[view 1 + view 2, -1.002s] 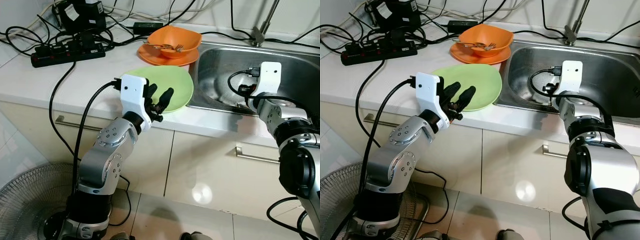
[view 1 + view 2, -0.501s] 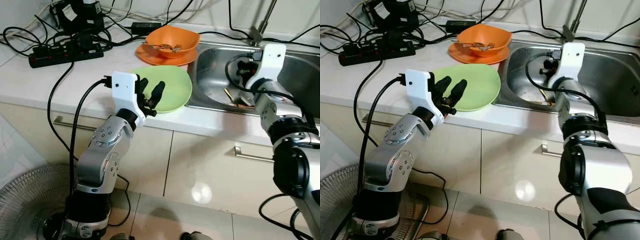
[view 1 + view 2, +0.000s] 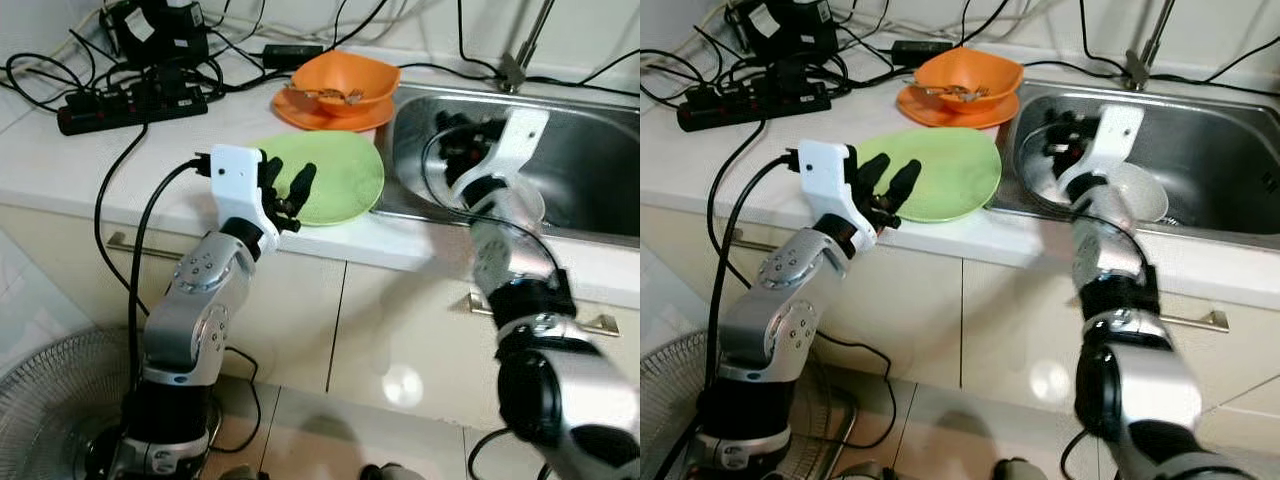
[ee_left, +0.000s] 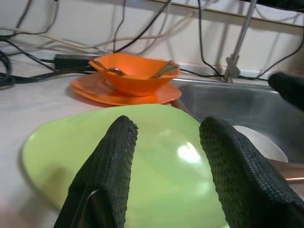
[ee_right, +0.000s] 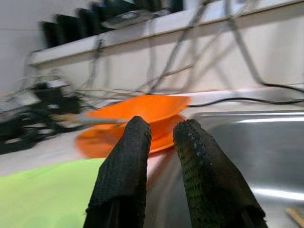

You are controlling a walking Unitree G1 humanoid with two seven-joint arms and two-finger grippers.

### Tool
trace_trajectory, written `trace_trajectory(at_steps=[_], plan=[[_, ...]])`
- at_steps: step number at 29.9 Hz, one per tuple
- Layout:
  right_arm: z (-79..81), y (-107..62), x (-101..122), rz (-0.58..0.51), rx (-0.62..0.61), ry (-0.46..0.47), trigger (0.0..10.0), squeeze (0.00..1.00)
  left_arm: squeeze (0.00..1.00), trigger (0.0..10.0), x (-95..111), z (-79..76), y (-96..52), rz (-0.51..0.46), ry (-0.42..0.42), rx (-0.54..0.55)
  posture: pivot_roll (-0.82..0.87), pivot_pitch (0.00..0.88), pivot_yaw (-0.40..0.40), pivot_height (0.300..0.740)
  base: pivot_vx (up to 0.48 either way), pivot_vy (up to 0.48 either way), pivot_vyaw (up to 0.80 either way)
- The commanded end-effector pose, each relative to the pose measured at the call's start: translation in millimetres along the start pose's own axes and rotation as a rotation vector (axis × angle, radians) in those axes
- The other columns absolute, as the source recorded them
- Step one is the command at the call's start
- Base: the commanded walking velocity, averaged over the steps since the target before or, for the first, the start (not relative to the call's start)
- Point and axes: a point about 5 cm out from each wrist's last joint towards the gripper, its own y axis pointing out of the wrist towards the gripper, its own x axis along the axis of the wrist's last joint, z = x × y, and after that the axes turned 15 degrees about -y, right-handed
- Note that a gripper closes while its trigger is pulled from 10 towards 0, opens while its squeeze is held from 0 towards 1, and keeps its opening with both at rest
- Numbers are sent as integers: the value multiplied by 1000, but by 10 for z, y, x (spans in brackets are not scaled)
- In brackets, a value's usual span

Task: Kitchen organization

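Change: over the last second my right gripper (image 3: 1060, 135) came up out of the sink (image 3: 590, 150) and swung toward its left rim, empty; my left gripper (image 3: 285, 190) edged left along the counter (image 3: 60, 160).
Meaning: I judged the sink reach was dropped, and the green plate (image 3: 340, 175) was the next thing to move.
Left gripper: fingers (image 4: 107, 166) spread wide, hovering at the plate's near edge, holding nothing.
Right gripper: fingers (image 5: 126, 171) narrow, a slim gap between them, nothing gripped.
Plate: flat on the counter, just beside the sink.
Head views: showed a white dish (image 3: 1137, 190) in the sink.
Right wrist view: showed the orange bowl (image 5: 137, 107) on its orange plate (image 5: 104, 140) ahead.
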Motion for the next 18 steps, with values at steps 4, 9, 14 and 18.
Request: trace_trajectory(at_steps=[4, 9, 14, 18], plan=[[123, -155, -105, -18, 18, 54, 10000, 0, 0, 10000, 31, 108, -33, -20, 10, 58, 37, 78, -13, 732, 0, 0, 0], [222, -258, -81, -66, 9, 53, 10000, 0, 0, 10000, 43, 219, -78, -48, 5, 107, 30, 82, -7, 732, 0, 0, 0], [291, -357, -38, -99, -21, 102, 10000, 0, 0, 10000, 4, 326, -182, -90, -28, 168, 21, 60, 3, 732, 0, 0, 0], [343, -384, -57, -84, -10, 98, 10000, 0, 0, 10000, -6, 378, -219, -99, -52, 200, 22, 36, 5, 732, 0, 0, 0]])
